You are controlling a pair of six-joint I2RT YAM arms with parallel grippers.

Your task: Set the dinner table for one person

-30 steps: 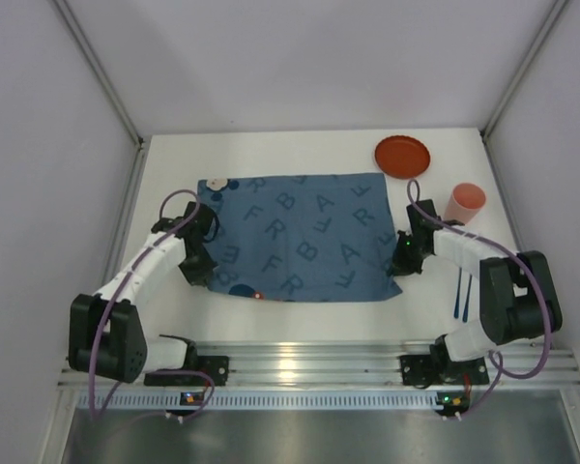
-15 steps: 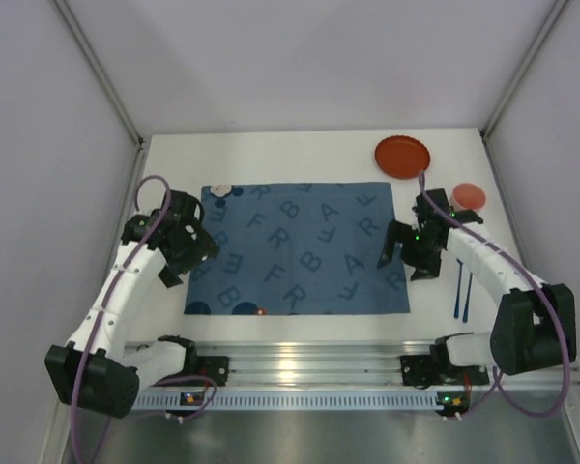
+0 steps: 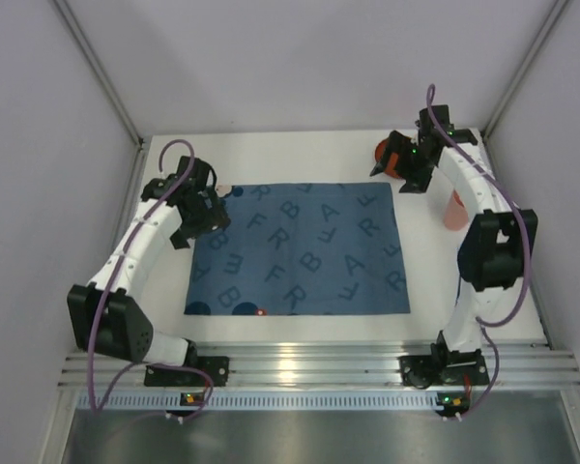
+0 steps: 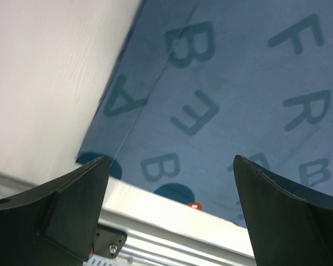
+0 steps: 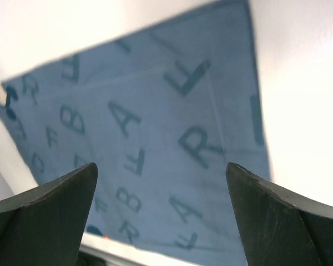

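Cloth mat, blue and printed with letters, is laid flat on the middle of the dinner table. The left gripper is held by the mat's far left corner, jaws spread wide around nothing. The right gripper is held above the orange plate at the table's far right, likewise spread. A pink cup is partly hidden behind the right arm.

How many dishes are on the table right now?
2: an orange plate far right, partly under the right tool, and a pink cup beside that arm. Others may be hidden.
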